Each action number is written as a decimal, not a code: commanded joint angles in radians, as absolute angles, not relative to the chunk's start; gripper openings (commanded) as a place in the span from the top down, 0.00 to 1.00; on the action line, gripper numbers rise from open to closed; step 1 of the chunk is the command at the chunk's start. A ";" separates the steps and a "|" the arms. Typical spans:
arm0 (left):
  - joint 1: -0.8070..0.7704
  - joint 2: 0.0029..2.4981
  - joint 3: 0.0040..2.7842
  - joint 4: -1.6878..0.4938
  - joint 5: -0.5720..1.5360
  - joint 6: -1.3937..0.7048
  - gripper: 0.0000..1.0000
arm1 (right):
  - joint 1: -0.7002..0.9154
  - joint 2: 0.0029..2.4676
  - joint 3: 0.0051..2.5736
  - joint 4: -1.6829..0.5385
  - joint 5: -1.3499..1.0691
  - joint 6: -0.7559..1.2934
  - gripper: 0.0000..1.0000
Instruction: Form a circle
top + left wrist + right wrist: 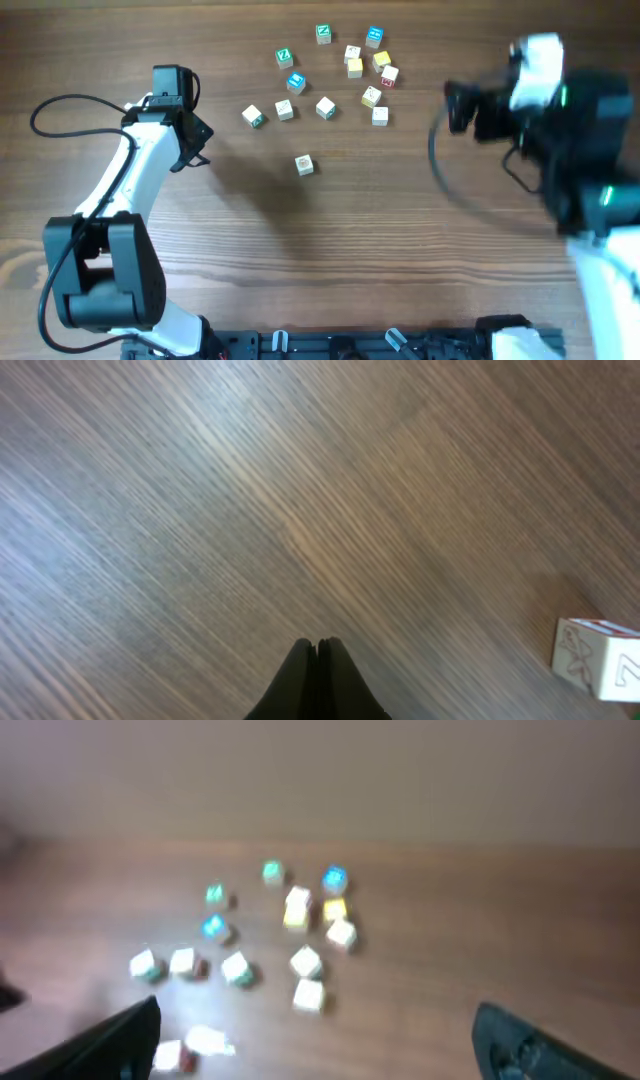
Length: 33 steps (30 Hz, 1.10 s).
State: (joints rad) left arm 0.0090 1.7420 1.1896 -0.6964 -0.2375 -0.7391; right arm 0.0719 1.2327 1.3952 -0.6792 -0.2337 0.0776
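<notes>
Overhead: a wooden worktop (400, 250) carries a scatter of small cubes in its upper middle. The circle (381, 62) sits at the right of that scatter. It is five cream and yellow cubes set close together in a rough ring. Green-topped and blue-topped cubes lie above and to the left of it, and white ones lie in a loose row below. A lone cube (304, 165) lies lower down, apart from the rest. The left arm (140, 180) reaches up from the lower left. The left jaws are beside the scatter's left end, well apart from the circle. The right arm (560, 120) is blurred at the right edge, and the right jaws are near the circle but clear of it.

Left wrist: the left jaws are pressed fully together, tips touching, with nothing between them. Bare worktop lies below. A white cube (595, 658) with red marks shows at the lower right corner, apart from the tips.

Right wrist: the picture is blurred. The right jaws stand wide apart at the bottom corners, holding nothing. The circle (335, 909) lies ahead of them among the other cubes.
</notes>
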 commanded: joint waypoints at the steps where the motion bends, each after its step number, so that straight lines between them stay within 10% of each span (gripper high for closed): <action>1: 0.016 1.734 1.197 -0.696 -0.248 -0.738 0.96 | 0.069 1.474 1.782 -0.860 -0.288 0.078 0.00; 13: 0.016 1.734 1.197 -0.696 -0.248 -0.738 0.93 | 0.073 2.072 2.165 -0.973 -0.307 0.161 0.00; 19: 0.016 1.734 1.197 -0.695 -0.248 -0.738 0.91 | 0.140 2.277 2.157 -0.923 -0.293 0.159 0.42; 33: 0.015 1.734 1.197 -0.693 -0.244 -0.738 0.87 | 0.211 2.467 2.152 -0.780 -0.101 0.129 0.28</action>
